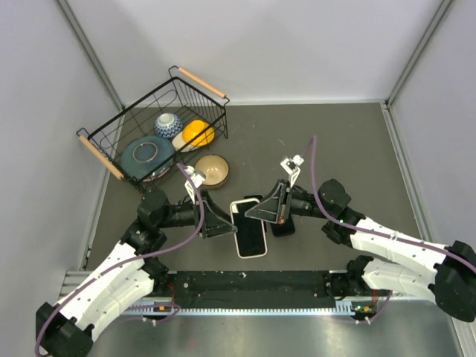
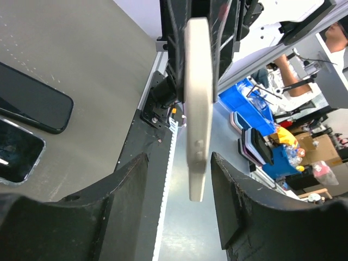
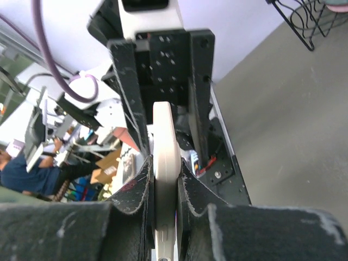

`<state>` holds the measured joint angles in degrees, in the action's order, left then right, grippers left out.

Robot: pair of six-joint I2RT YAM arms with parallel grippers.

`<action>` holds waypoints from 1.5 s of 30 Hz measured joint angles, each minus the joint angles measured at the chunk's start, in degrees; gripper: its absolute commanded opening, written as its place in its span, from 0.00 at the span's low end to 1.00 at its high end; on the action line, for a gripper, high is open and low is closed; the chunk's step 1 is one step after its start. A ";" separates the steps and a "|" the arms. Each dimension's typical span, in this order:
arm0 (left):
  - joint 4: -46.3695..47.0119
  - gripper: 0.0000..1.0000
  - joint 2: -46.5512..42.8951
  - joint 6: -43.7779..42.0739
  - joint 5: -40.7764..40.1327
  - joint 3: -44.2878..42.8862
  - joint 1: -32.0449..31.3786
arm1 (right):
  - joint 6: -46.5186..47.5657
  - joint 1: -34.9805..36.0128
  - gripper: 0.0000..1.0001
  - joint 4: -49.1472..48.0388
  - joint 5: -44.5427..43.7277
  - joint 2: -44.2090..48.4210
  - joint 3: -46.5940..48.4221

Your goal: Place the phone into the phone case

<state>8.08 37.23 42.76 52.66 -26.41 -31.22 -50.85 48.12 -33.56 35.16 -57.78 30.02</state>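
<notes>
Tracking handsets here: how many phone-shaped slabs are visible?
3. A white-edged slab sits in the right gripper; a black slab and a silver-rimmed slab lie on the table. More may be hidden.

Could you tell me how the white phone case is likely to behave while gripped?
The white phone case looks thin, so it is probably light and may flex. The right gripper pinches its flat faces near one end, so a push at the far end could pivot it. Its smooth surface might slip.
</notes>
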 measured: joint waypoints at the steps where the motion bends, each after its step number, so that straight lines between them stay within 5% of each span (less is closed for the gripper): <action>1: 1.64 0.55 0.00 0.94 0.02 0.70 0.00 | -0.96 -0.02 0.00 -1.29 -0.70 0.02 -0.02; 8: 11.19 0.53 1.81 7.10 0.28 3.43 0.00 | -5.86 -0.02 0.00 -7.76 -4.81 -0.09 -1.55; 11: 12.85 0.46 2.75 8.24 -0.02 3.45 -0.13 | -7.28 -0.02 0.01 -10.01 -6.14 -0.39 -2.64; 13: 13.55 0.31 3.48 8.70 -0.48 3.50 -0.39 | -7.91 -0.02 0.04 -10.78 -7.06 -0.57 -3.39; 15: 14.19 0.18 4.24 9.25 -0.66 3.56 -0.66 | -8.00 -0.02 0.11 -11.13 -7.93 -0.57 -4.15; 16: 14.71 0.03 4.70 9.51 -0.70 3.56 -0.85 | -8.13 -0.07 0.15 -11.04 -8.41 -0.57 -4.55; 20: 14.82 0.00 6.60 9.86 -1.05 3.78 -1.14 | -8.68 -0.26 0.48 -10.38 -9.88 -0.26 -5.27; 23: 14.32 0.00 6.91 9.81 -1.57 4.28 -1.18 | -8.81 -0.26 0.54 -8.22 -11.15 1.73 -5.27; 25: 14.23 0.00 6.75 9.79 -1.62 4.46 -1.20 | -8.59 -0.26 0.52 -6.32 -12.26 3.89 -5.29; 29: 14.25 0.00 5.99 9.46 -1.31 4.46 -1.51 | -7.10 -0.37 0.34 -2.21 -14.73 7.91 -5.29; 32: 14.23 0.00 5.51 9.38 -1.27 4.55 -1.51 | -6.03 -0.42 0.33 -0.46 -15.63 8.59 -5.29; 37: 13.94 0.00 5.53 9.60 -1.16 5.31 -1.53 | -4.20 -0.68 0.00 1.51 -15.45 7.89 -5.27; 43: 5.97 0.00 5.38 6.27 -3.28 4.11 -1.55 | -1.75 -0.70 0.00 4.68 -15.74 6.40 -4.50; 45: 2.89 0.00 5.38 4.85 -4.13 3.04 -1.55 | -1.18 -0.79 0.13 6.12 -15.72 5.68 -3.58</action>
<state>10.96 42.61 47.62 48.53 -23.38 -32.77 -52.03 47.33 -27.44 19.44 -52.10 26.44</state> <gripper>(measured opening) 0.102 0.069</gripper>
